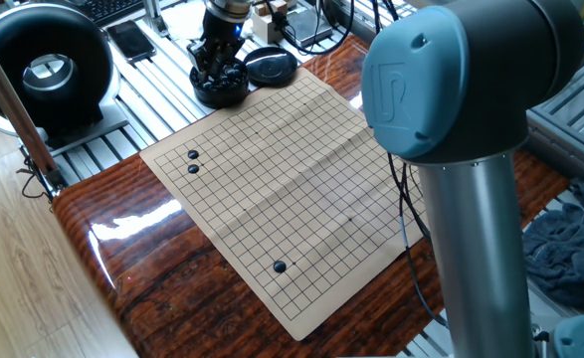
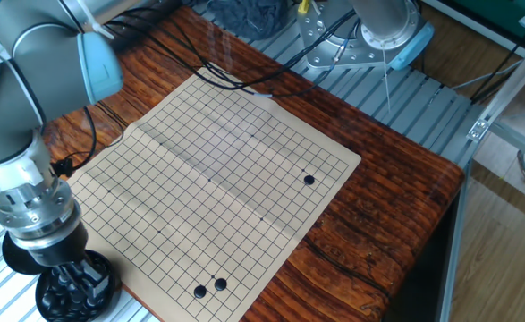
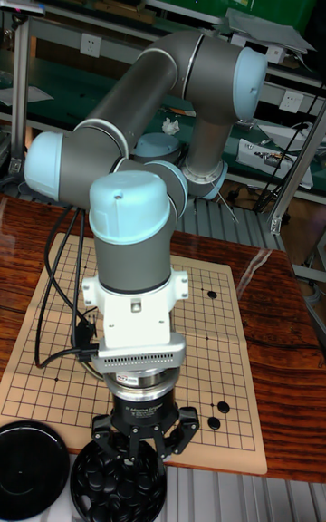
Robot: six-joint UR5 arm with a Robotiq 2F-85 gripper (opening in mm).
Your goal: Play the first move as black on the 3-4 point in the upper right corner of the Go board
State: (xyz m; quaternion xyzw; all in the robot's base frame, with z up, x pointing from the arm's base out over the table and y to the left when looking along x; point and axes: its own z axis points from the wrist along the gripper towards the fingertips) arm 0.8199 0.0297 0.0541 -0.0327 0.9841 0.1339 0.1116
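We count 3 black stones on the Go board (image 1: 282, 189): 2 close together near its left edge (image 1: 193, 162), 1 near the front corner (image 1: 280, 267). The board lies on a glossy wooden table (image 1: 142, 268). The gripper (image 3: 143, 447), fingers spread, reaches into the bowl of black stones (image 1: 221, 88); its lid (image 1: 271, 66) sits beside.

A glossy reddish-brown wooden table (image 1: 142, 268) carries a tan Go board (image 1: 282, 189) laid flat and roughly in line with the table's edges. Three black stones lie on the board: a pair of black stones (image 1: 193, 162) side by side near one corner, and a single black stone (image 1: 280, 267) near another. Black cables (image 2: 199, 67) trail across the wood beside the board. Past the wooden edge, a ribbed metal surface (image 1: 142, 94) holds a black bowl of stones (image 1: 221, 85) with its black lid (image 1: 271, 66) just beside it.
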